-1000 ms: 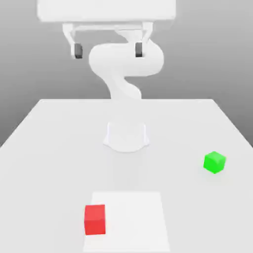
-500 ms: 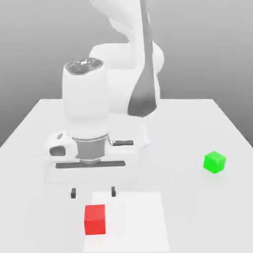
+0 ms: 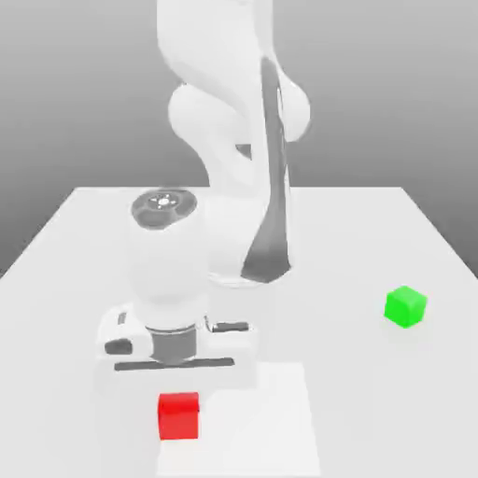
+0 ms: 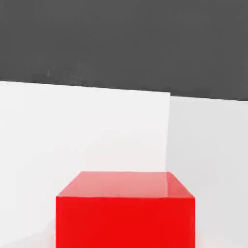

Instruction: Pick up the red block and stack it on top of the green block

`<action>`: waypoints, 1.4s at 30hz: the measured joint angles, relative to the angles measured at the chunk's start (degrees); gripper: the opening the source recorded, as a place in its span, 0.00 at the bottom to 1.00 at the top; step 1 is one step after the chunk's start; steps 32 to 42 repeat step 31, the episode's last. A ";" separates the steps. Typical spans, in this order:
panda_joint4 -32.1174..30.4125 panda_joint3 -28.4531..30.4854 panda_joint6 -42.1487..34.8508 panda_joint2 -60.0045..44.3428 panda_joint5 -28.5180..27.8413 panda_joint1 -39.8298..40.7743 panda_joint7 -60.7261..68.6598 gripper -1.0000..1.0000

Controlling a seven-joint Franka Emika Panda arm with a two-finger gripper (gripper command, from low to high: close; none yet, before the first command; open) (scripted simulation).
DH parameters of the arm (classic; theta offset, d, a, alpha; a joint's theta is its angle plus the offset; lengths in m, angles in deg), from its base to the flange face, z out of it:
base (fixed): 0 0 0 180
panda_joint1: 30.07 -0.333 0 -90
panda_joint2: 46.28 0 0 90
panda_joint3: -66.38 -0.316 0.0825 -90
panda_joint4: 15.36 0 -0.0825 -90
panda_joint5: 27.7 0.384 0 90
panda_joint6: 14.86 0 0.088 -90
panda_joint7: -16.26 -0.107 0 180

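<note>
**Now for the grab: arm settles over red block**

Nearest the exterior camera, the red block (image 3: 178,415) sits on a paler square patch (image 3: 271,420) at the front of the table (image 3: 373,233), toward that view's left. It rests flat, with its top face catching the light in the hand view (image 4: 125,208), where it looms large and close beneath the camera. Directly above and just behind it hangs the gripper (image 3: 177,378), its broad white hand pointing down at the block. Whether the jaws are spread or pressed together cannot be told, since the hand's body hides the fingertips. Nor can it be told whether anything touches the block.

Further back and well apart, toward the exterior view's right, the green block (image 3: 405,307) stands alone on the table, untouched. Behind everything, the arm (image 3: 238,121) rises from its base in a tall bend.

Judging by this layout, the task is at its first step: the approach to the pick. Nothing is lifted yet and the stacking lies wholly ahead. The next move appears to call for the fingers to straddle the red block squarely, close on its opposite faces, then lift straight up before any sideways travel toward the green block.
</note>
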 joint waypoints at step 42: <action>-16.21 -26.07 6.87 9.28 -7.30 -43.94 17.00 1.00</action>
